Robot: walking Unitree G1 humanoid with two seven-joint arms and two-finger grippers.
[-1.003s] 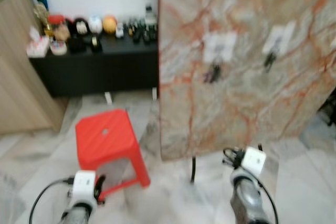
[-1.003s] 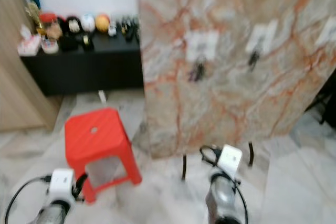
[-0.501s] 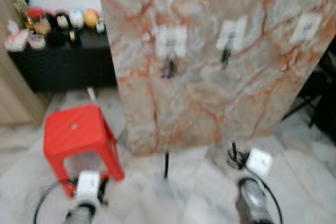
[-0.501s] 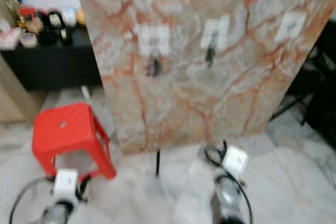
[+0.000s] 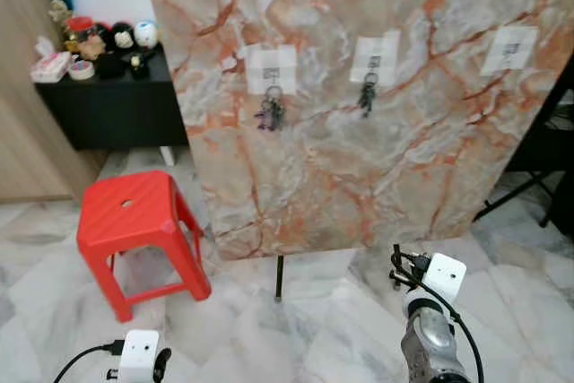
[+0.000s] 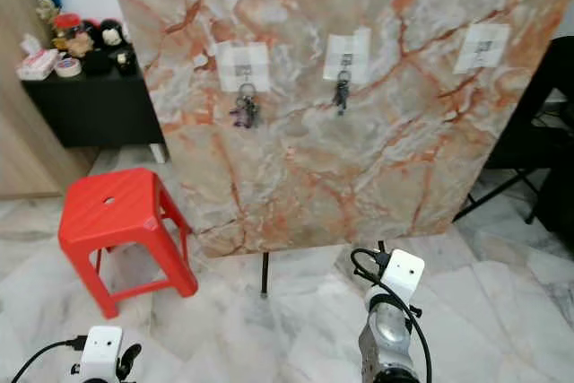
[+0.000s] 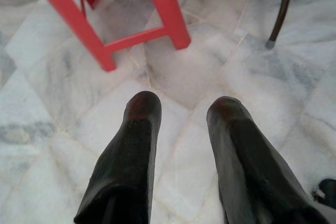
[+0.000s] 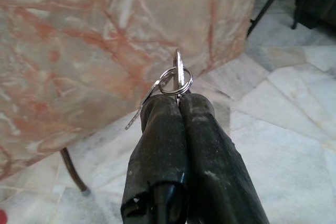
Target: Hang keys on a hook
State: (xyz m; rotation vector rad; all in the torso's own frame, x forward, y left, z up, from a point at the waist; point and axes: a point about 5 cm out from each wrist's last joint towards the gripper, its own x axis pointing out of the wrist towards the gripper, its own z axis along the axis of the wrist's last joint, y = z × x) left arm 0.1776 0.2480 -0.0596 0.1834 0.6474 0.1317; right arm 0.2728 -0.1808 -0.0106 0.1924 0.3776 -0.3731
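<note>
A tall marble board (image 5: 359, 159) stands ahead with three white hook patches. The left patch (image 5: 271, 67) has a key bunch (image 5: 269, 114) hanging from it. The middle patch (image 5: 375, 56) has another bunch (image 5: 367, 96). The right patch (image 5: 508, 49) has nothing hanging on it. My right gripper (image 8: 178, 100) is shut on a key ring with keys (image 8: 176, 77), held low before the board's lower edge. My left gripper (image 7: 184, 106) is open over the marble floor, holding nothing. Both arms are low, the left (image 5: 139, 354) and the right (image 5: 430, 311).
A red plastic stool (image 5: 134, 217) stands left of the board, and its legs (image 7: 157, 3) are near my left gripper. Behind it a black cabinet (image 5: 108, 109) carries ornaments, beside a wooden cupboard (image 5: 27, 132). A thin board leg (image 5: 280, 277) and dark furniture (image 5: 538, 159) stand at right.
The whole view has swung so the board now stands centred and sharp, with the stool and cabinet further left. Both arms stay low, with the right still holding the keys.
</note>
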